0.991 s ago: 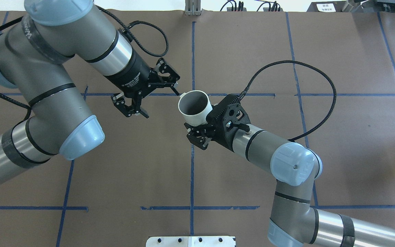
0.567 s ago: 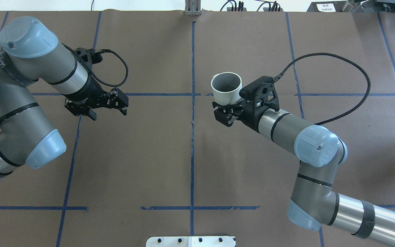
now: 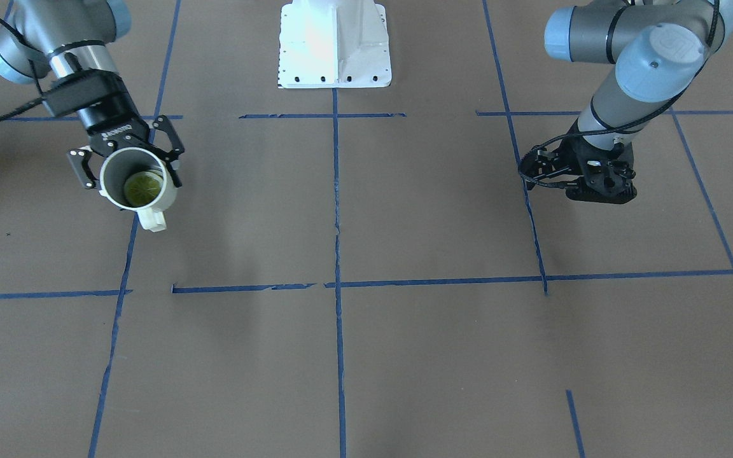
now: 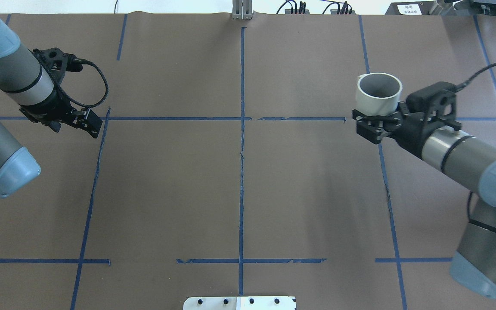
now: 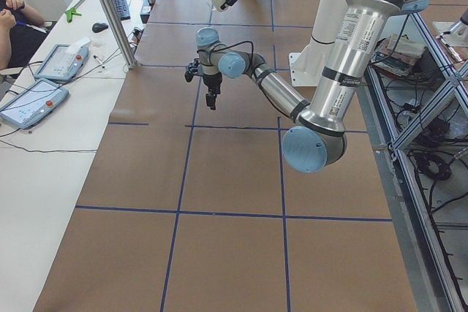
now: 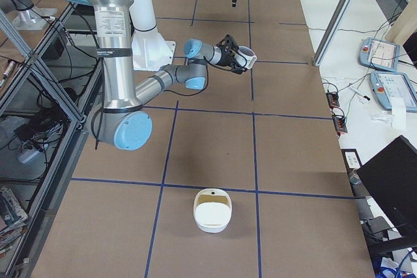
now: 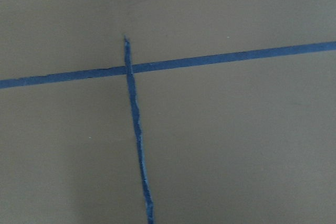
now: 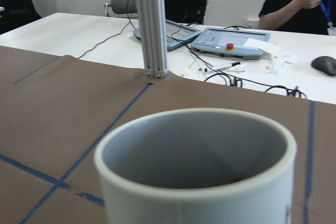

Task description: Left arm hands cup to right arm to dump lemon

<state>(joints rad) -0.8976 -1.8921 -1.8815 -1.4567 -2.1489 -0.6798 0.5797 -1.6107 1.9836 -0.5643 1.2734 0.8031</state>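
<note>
ROBOT PREPARES TO TIP: The right fingers (image 3: 174,166) clasp the white cup (image 3: 150,202) by its wall low down near the base, mouth up. Held this way, the lemon (image 3: 142,187) sits at the bottom between them and the mouth is free for pouring. The handle (image 3: 152,221) juts out on the side away from the wrist, clear of the grip, and the cup hangs above the brown tabletop (image 3: 404,222). Well apart, the left fingers (image 4: 93,127) hang spread and empty over a crossing of blue tape (image 7: 131,69) straight below them. By that, the hand-over looks done and only the dump is left. White lettering (image 3: 116,131) on the black body behind the right fingers appears to read ROBOTIQ; the cup's own print is unreadable
</note>
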